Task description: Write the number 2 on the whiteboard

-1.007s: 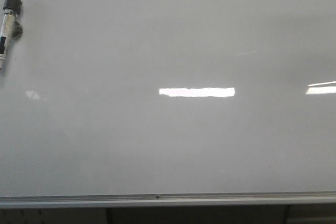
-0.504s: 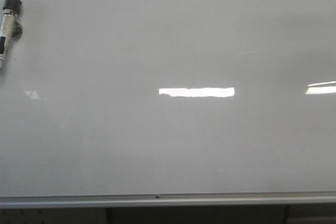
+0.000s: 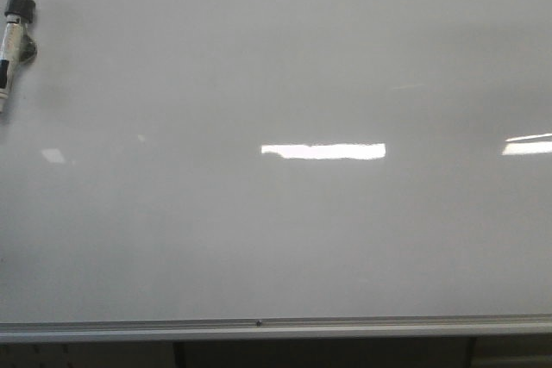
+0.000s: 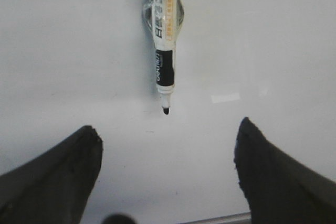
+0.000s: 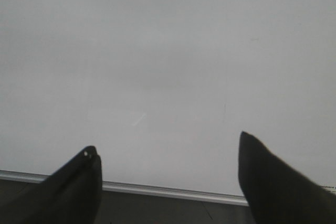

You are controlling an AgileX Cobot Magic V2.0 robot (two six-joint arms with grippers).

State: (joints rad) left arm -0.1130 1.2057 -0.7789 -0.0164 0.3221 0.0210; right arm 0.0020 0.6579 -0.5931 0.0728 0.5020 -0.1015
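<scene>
You see the whiteboard [image 3: 285, 230] as smooth and glossy, throwing back bright light bars, with a brushed silver metal frame [image 3: 276, 327] along its lower edge. The marker [image 4: 164, 51] looks like shiny white plastic (printed label, black band). Both claws' fingers [image 5: 273, 182] look matt black.

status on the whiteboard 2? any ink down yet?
Done: nothing written. The whiteboard shows only light reflections, no digit.
In hand: nothing. The marker sits uncapped in its clip on the board near the board's left edge. The left claw is open, lined up with the marker but not touching it. The right claw is open and empty.
Left: grab the marker, write the 2.
</scene>
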